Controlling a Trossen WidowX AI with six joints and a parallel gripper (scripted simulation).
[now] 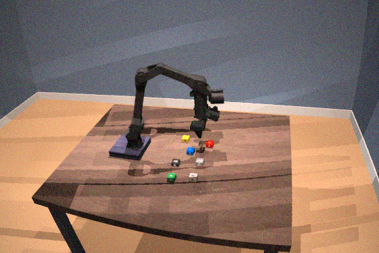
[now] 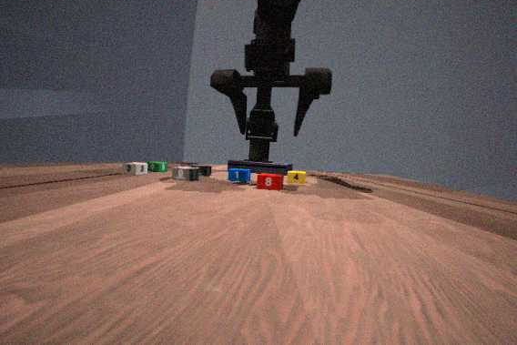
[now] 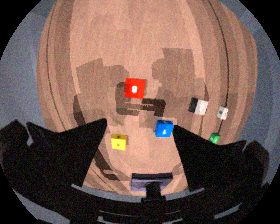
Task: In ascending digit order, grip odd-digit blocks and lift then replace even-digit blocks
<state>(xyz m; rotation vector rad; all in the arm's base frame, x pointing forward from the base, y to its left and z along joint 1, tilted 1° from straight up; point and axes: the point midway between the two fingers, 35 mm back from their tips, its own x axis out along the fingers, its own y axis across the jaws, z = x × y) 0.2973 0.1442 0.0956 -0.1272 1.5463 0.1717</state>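
My gripper (image 1: 199, 135) (image 2: 269, 135) (image 3: 140, 125) is open and empty, above the table near the red, blue and yellow blocks. The red block (image 1: 209, 144) (image 2: 269, 181) (image 3: 135, 88) shows 8. The blue block (image 1: 190, 151) (image 2: 238, 175) (image 3: 164, 128) shows 1. The yellow block (image 1: 185, 139) (image 2: 296, 177) (image 3: 119, 142) shows 4. A grey block (image 1: 199, 161) (image 2: 185, 173) (image 3: 200, 106), a black block (image 1: 175, 162) (image 2: 206, 170), a white block (image 1: 193, 177) (image 2: 136, 168) (image 3: 222, 112) and a green block (image 1: 171, 177) (image 2: 157, 167) (image 3: 214, 138) have digits I cannot read surely. All rest on the table.
The arm's dark base plate (image 1: 117, 150) (image 2: 284, 167) (image 3: 136, 181) stands on the wooden table (image 1: 247, 202) (image 2: 273, 276). The grey, black, white and green blocks lie toward the front in the top view. Shadows of the arm fall around the blocks.
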